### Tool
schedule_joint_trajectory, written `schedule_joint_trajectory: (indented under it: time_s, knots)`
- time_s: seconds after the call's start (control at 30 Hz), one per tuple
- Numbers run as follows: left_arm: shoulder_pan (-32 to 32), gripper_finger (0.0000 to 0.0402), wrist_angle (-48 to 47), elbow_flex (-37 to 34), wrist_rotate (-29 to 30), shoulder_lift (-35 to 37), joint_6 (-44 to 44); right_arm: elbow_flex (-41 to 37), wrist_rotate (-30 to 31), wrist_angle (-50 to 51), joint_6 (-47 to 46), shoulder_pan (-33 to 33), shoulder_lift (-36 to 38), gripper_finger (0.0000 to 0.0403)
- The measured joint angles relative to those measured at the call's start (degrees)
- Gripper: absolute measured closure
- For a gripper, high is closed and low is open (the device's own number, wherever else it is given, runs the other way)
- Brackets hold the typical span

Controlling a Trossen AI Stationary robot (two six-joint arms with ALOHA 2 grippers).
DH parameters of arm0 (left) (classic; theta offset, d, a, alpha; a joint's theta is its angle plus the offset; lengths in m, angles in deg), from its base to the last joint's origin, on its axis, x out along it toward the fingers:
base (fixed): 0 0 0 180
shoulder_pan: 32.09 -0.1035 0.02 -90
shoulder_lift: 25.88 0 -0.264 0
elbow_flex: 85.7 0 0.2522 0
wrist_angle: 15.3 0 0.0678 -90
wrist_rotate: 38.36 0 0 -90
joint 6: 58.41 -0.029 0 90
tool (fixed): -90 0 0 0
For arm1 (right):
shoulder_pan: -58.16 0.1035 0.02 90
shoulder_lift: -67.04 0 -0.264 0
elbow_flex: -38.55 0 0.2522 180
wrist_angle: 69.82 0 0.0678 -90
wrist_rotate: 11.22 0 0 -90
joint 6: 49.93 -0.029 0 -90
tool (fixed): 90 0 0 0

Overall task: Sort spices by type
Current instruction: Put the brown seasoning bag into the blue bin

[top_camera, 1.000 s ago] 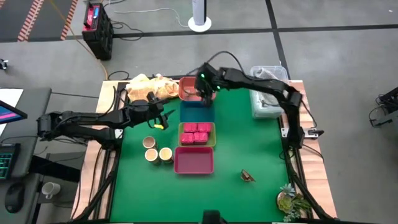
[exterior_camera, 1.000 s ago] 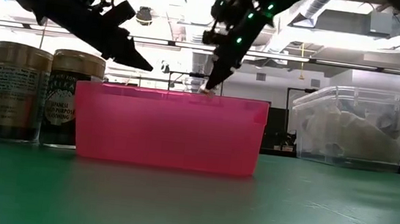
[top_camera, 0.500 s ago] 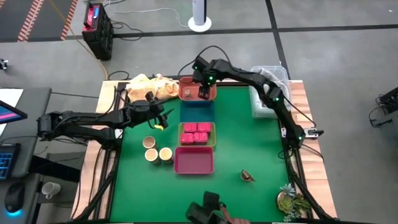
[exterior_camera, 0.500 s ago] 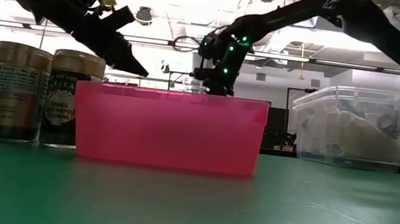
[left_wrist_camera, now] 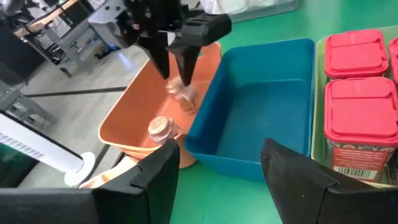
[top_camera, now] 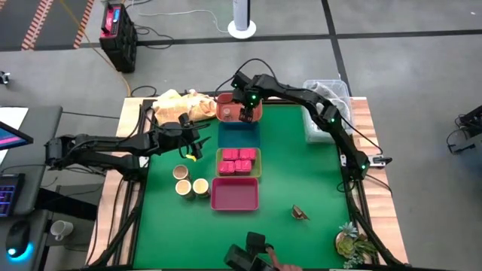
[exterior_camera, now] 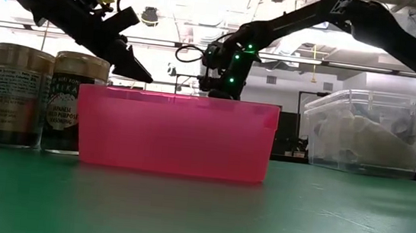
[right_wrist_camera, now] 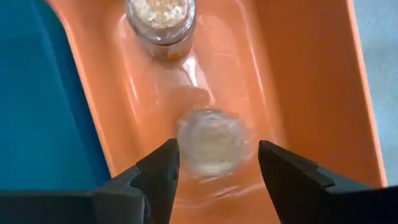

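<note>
My right gripper [top_camera: 245,113] [left_wrist_camera: 177,71] is open and points down into the orange tray [top_camera: 230,100]. A small clear jar with a grey-brown top [right_wrist_camera: 211,144] [left_wrist_camera: 183,98] sits blurred just below its fingertips; I cannot tell whether they touch. A second such jar [right_wrist_camera: 160,15] [left_wrist_camera: 160,129] stands on the tray's floor. My left gripper [top_camera: 193,144] [left_wrist_camera: 217,186] waits open, left of the blue tray [top_camera: 239,136]. Several pink blocks [top_camera: 238,161] fill the green tray. Three tan tubs [top_camera: 188,182] stand on the mat. The dark brown piece [top_camera: 300,214] lies near the right.
A pink tray [top_camera: 235,194] [exterior_camera: 176,132] sits nearest the near edge. A clear lidded box [top_camera: 322,113] stands at the far right, a yellow cloth [top_camera: 181,104] at the far left, a green sprig [top_camera: 352,242] at the near right corner. A hand with a dark object [top_camera: 256,260] shows at the near edge.
My right gripper has moved a little toward the far-left, over the orange tray, and has come down until its tips sit behind the pink tray's rim in the low view. A hand with a dark object has appeared at the near edge.
</note>
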Motion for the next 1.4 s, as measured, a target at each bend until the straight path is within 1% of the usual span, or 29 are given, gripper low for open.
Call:
schedule_joint_trajectory:
  time_s: [0.2,0.37,0.53,0.63,0.7,0.8,0.93,0.97,1.03,1.1,1.17,1.3,1.4]
  knots:
    - [0.2,0.0190,0.1,0.0,0.0,0.0,1.6,2.2,0.1,4.6,0.0,0.4,2.6,0.0152]
    - [1.8,0.0190,0.0,0.0,0.0,1.6,3.1,2.4,0.3,6.2,-0.7,2.5,9.2,0.0153]
    - [4.8,0.0190,-3.4,0.0,0.1,6.7,5.1,1.5,0.2,5.8,-0.7,6.5,16.9,0.0154]
    - [7.0,0.0190,-7.2,0.0,1.9,10.7,6.5,-4.6,0.3,2.1,-1.9,8.8,23.0,0.0154]
    - [8.5,0.0190,-9.4,0.1,3.7,13.4,7.7,-11.7,0.3,-2.5,-2.9,10.5,27.6,0.0154]
    - [10.4,0.0190,-12.1,0.1,4.2,16.3,10.2,-24.4,0.3,-11.0,-5.8,13.5,34.6,0.0154]
    - [12.3,0.0190,-12.7,0.1,4.3,18.0,13.0,-39.5,0.8,-20.9,-11.1,19.1,42.9,0.0154]
    - [12.6,0.0190,-12.6,0.1,4.3,18.2,13.4,-42.2,2.0,-21.8,-12.5,20.9,44.6,0.0154]
    - [13.0,0.0190,-12.6,0.1,4.3,18.3,14.2,-45.8,6.4,-21.3,-16.4,25.1,47.3,0.0154]
    - [13.0,0.0190,-12.6,0.1,4.3,18.3,14.3,-47.0,11.0,-16.6,-21.4,29.5,48.9,0.0154]
    - [13.0,0.0190,-12.6,0.1,4.3,18.3,14.3,-47.1,13.4,-11.6,-28.0,33.7,49.3,0.0154]
    - [13.0,0.0190,-12.1,0.1,5.1,18.3,12.7,-47.2,13.7,-2.5,-42.6,40.8,48.7,0.0154]
    - [13.0,0.0190,-11.2,0.1,6.7,18.3,12.4,-47.2,13.6,2.4,-51.4,45.0,48.6,0.0154]
